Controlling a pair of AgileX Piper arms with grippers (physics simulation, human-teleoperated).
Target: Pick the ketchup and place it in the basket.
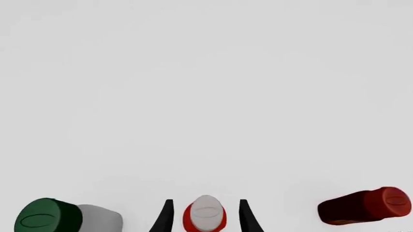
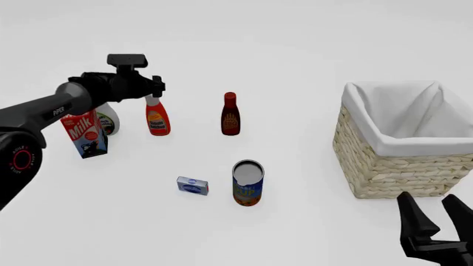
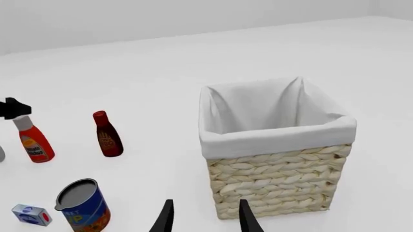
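The ketchup (image 2: 157,120), a red-orange bottle with a grey-white cap, stands upright at the back left. It also shows in the right wrist view (image 3: 34,143). My left gripper (image 2: 156,88) is at its cap, open. In the left wrist view the cap (image 1: 206,216) sits between the two fingers of the left gripper (image 1: 205,220), with small gaps on both sides. The basket (image 2: 384,147), tan wicker with a white lining, stands at the right and also shows in the right wrist view (image 3: 271,137). My right gripper (image 2: 432,221) is open and empty, near the front of the basket.
A milk carton (image 2: 87,133) and a white bottle with a green cap (image 2: 109,122) stand just left of the ketchup. A dark-red bottle (image 2: 230,113) stands to its right. A can (image 2: 247,183) and a small blue-white box (image 2: 192,185) sit nearer the front.
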